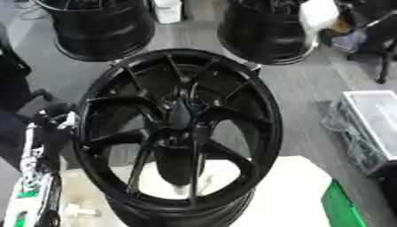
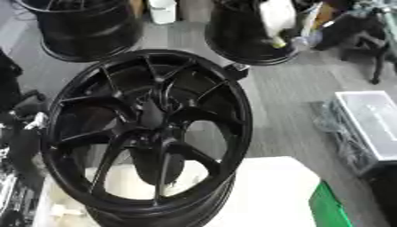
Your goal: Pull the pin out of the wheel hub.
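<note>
Here, a large black wheel hub (image 1: pixel 178 133) fills the middle of both views, tilted so its open face looks up toward the camera. Its spokes run from the rim in to a dark centre, and its lower edge rests on a white surface (image 1: pixel 287 195) that shows through the gaps between the spokes. A green edge (image 1: pixel 341 208) runs along the right side of that white surface.

The pin cannot be picked out: the centre of the hub is all black and blurred, and nothing there reads as a separate part.

The robot's left arm (image 1: pixel 39 168) comes up along the left edge of the left eye view, black with silver and white parts. Its left hand (image 1: pixel 58 117) sits at the hub's left rim, touching it or just beside it; whether its fingers are curled or straight cannot be told. The right hand shows as a white blur at the top right of both views.

Beyond the hub, on the grey floor, stand two more black wheels (image 1: pixel 101 26), one at upper left and one at upper right. To the right lies a pale tray (image 2: pixel 372 124) with dark clutter beside it.
</note>
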Robot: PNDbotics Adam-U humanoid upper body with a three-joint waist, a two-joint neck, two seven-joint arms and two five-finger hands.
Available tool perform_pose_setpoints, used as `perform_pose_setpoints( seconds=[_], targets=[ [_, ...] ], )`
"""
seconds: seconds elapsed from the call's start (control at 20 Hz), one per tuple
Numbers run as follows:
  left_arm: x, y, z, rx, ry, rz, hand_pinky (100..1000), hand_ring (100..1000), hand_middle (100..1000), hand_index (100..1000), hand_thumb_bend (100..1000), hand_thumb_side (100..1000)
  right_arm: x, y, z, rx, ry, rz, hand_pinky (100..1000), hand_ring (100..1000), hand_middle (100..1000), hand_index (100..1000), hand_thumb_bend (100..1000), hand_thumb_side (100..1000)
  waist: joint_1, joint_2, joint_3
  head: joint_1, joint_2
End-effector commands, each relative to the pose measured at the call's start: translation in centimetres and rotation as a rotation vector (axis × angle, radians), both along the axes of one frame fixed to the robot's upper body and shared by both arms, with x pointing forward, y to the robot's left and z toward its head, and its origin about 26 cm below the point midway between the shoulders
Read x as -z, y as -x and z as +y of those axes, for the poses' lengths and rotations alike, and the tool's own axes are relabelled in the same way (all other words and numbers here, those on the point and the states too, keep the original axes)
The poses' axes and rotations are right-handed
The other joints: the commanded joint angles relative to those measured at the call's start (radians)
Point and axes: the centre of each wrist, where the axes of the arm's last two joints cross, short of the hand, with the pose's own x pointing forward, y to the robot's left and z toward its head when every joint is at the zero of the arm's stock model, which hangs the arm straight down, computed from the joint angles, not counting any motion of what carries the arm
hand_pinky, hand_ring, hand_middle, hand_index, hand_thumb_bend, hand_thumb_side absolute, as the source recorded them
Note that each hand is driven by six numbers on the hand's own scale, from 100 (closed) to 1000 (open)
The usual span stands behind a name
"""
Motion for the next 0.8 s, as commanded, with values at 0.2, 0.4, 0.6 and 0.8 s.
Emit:
perform_pose_setpoints(
  seconds=[0.2, 0.4, 0.6, 0.8],
  targets=[
    [-1.3, -0.5, -0.1, 0.035, -0.027, -0.039, 701, 602, 585, 632, 258, 100, 12.3, 9.1, -12.7, 0.839, -0.184, 0.032, 883, 823, 882, 1000, 100, 575, 0.003, -0.003, 0.009, -0.048, -0.014],
    [-1.4, -0.6, -0.2, 0.039, -0.023, -0.045, 701, 602, 586, 632, 262, 100, 21.1, 13.4, -13.1, 0.997, -0.246, 0.206, 908, 873, 993, 1000, 100, 793, 0.012, -0.003, 0.012, -0.053, -0.015],
    [-1.5, -0.6, -0.3, 0.035, -0.018, -0.05, 701, 603, 587, 632, 272, 100, 24.1, 15.2, -11.7, 1.057, -0.36, 0.147, 898, 848, 969, 1000, 100, 772, 0.015, 0.0, 0.014, -0.064, -0.02],
    [-1.6, -0.7, -0.5, 0.036, -0.012, -0.055, 701, 603, 588, 632, 274, 100, 22.7, 14.4, -9.0, 0.981, -0.43, -0.02, 882, 803, 886, 998, 100, 708, 0.014, 0.004, 0.016, -0.06, -0.022]
  ],
)
